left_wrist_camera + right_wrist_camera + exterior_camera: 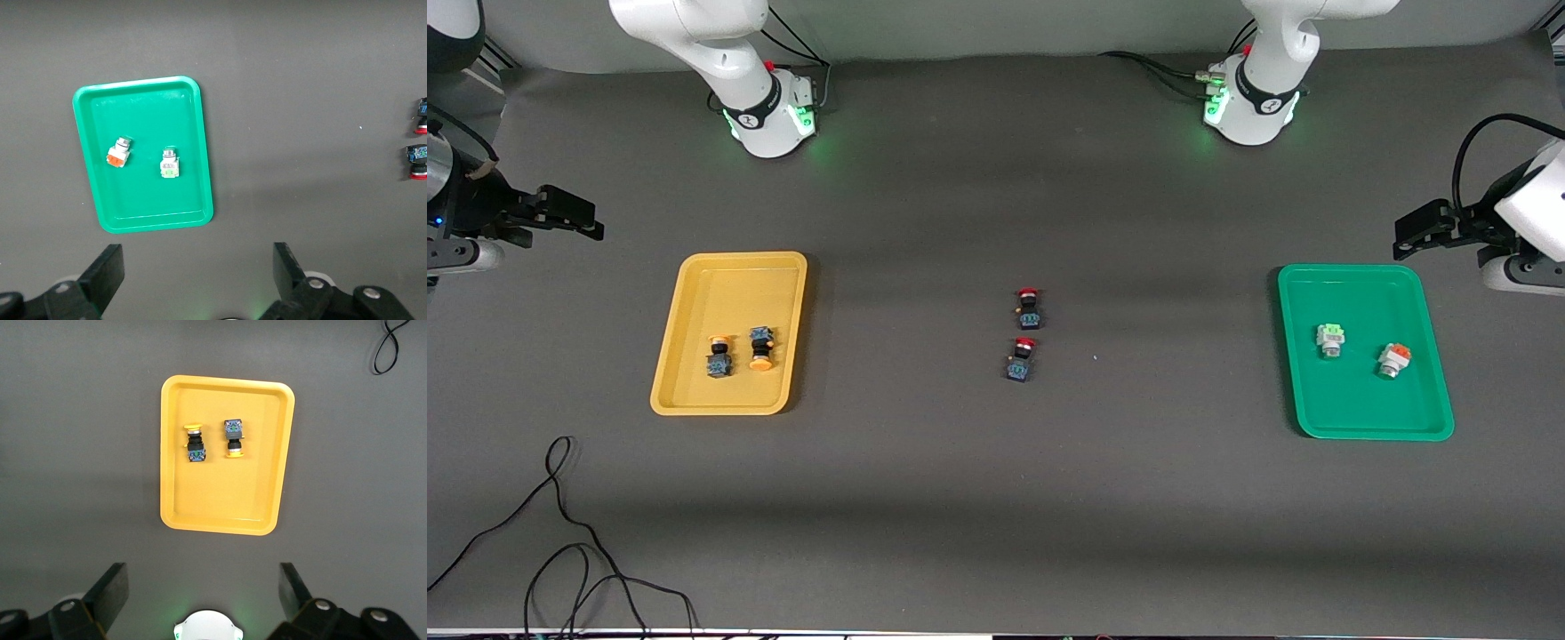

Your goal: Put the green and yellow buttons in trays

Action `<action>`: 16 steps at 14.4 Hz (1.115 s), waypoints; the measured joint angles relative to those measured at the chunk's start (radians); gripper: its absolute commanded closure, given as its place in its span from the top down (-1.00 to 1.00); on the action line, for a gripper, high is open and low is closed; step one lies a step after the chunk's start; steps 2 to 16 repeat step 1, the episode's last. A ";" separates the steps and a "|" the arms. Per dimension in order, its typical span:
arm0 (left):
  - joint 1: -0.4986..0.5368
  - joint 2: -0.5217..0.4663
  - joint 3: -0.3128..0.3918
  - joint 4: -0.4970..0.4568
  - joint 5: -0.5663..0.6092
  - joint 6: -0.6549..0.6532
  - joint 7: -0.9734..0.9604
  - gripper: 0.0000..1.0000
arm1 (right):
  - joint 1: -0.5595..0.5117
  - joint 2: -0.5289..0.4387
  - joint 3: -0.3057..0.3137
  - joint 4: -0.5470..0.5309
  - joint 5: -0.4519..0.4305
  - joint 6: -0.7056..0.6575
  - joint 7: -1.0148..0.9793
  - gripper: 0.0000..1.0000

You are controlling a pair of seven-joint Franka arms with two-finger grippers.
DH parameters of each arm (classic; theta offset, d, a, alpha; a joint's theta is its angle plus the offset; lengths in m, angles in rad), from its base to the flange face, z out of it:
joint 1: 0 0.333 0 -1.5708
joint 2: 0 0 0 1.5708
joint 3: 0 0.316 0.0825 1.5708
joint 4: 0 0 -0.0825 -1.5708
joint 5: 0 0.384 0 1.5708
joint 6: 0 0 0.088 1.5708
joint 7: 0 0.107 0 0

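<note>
The yellow tray (729,284) holds two yellow-capped switches (718,356) (760,348) lying side by side. The green tray (1352,400) holds a green-topped white switch (1330,339) and an orange-topped white switch (1393,359). My left gripper (1414,233) hangs open and empty high over the table, by the green tray's edge toward the bases. My right gripper (574,218) hangs open and empty high by the yellow tray. The left wrist view shows the green tray (143,200) with both white switches (169,163) (118,152). The right wrist view shows the yellow tray (220,507) with both yellow-capped switches (194,443) (233,438).
Two red-capped black-blue switches (1029,308) (1022,359) lie on the dark mat midway between the trays. A loose black cable (569,533) curls on the mat nearer the front camera than the yellow tray. The arm bases (769,116) (1254,107) stand along the back.
</note>
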 measured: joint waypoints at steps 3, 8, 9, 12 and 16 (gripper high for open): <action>0.000 0.000 0.000 0.000 0.000 0.000 0.000 0.99 | 0.000 0.000 0.000 0.000 0.000 0.000 0.000 0.99; 0.000 0.000 0.000 0.000 0.000 0.000 0.000 0.99 | 0.000 0.000 0.000 0.000 0.000 0.000 0.000 0.99; 0.000 0.000 0.000 0.000 0.000 0.000 0.000 0.99 | 0.000 0.000 0.000 0.000 0.000 0.000 0.000 0.99; 0.000 0.000 0.000 0.000 0.000 0.000 0.000 0.99 | 0.000 0.000 0.000 0.000 0.000 0.000 0.000 0.99; 0.000 0.000 0.000 0.000 0.000 0.000 0.000 0.99 | 0.000 0.000 0.000 0.000 0.000 0.000 0.000 0.99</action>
